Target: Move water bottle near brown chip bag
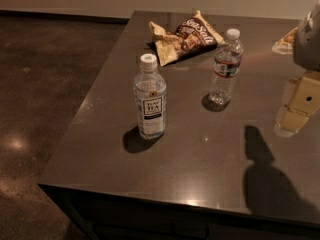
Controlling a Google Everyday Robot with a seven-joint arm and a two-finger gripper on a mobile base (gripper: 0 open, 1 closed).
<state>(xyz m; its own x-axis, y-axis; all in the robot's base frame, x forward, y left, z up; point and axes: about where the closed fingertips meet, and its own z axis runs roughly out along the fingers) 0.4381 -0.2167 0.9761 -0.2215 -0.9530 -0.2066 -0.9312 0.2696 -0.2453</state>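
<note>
Gripper [300, 104] at right edge, open, water bottle [225, 66] by brown chip bag [185, 36], tea bottle [150, 101] near

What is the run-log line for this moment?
water bottle upright, ungrasped | brown chip bag behind-left of it | pincer at right edge, clear of bottle
</note>
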